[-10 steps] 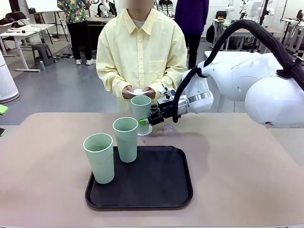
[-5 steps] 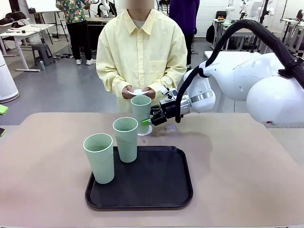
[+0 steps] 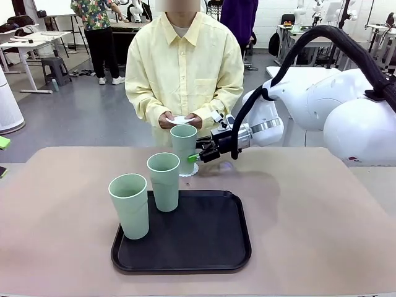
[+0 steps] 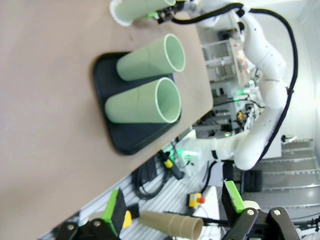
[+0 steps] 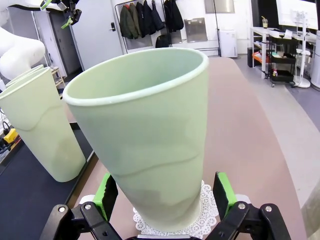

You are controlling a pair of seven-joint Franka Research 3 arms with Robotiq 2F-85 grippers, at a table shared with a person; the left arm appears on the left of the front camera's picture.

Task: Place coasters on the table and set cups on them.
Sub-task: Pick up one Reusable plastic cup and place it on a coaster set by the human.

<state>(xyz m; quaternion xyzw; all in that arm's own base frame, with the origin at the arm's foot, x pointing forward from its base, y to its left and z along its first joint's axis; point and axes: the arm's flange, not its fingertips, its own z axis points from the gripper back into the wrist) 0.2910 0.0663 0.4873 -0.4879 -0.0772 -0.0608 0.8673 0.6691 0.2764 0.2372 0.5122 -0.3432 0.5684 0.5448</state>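
Note:
A mint-green cup [image 3: 184,147] stands upright on a lacy white coaster [image 3: 192,169] on the beige table [image 3: 309,235], just beyond the tray. My right gripper [image 3: 194,157] is open beside it, with a green pad near the cup's right side. From the right wrist, this cup [image 5: 145,135] rises between the fingers [image 5: 106,194] on its coaster [image 5: 202,212], with small gaps at both pads. Two more cups [image 3: 164,180] [image 3: 130,205] stand on the black tray [image 3: 216,247]. The person's hands hold more white coasters [image 3: 180,119]. My left gripper [image 4: 174,205] hangs open, high above the table.
The tray [image 4: 127,142] with its two cups [image 4: 150,59] [image 4: 145,102] lies near the robot's edge of the table. The person stands at the far edge behind the placed cup. Bare tabletop stretches left and right of the tray.
My right gripper has drawn back a little to the right, away from the cup on the coaster. The cup has stayed in place.

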